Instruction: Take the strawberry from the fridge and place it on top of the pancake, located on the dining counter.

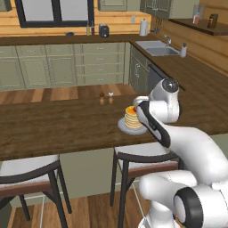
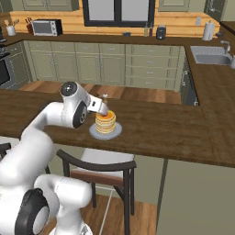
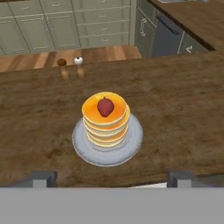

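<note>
I see the small red strawberry (image 3: pixel 105 106) sitting on the orange top of the golden-tan stack of round pancakes (image 3: pixel 106 120), near the middle of that top face. The stack stands on a round grey plate (image 3: pixel 83 148), and the plate rests on the long dark-brown wooden table (image 3: pixel 175 113), close to its near edge.

My end effector (image 3: pixel 112 178) is spread wide with nothing between its two dark finger tips (image 3: pixel 43 178); in the hand view the tips stand far apart at the bottom, with the plate and stack ahead of them and clear of both. From the left base view the white arm bends over the table's near edge and the hand partly covers the right side of the stack (image 1: pixel 131 117). From the right base view the hand sits just left of the stack (image 2: pixel 105 122), near the plate (image 2: pixel 114 134).

Towards the far edge of the table stand two small shakers, one with a dark-brown cap (image 3: pixel 62 64) and one with a white cap (image 3: pixel 78 61), side by side and well apart from the plate.

Below the table's near edge I see black-framed stools with white seats (image 1: pixel 138 153). Across the room there are olive-green cabinets (image 2: pixel 105 62) and a grey sink (image 1: pixel 158 48) set in the other counter.
</note>
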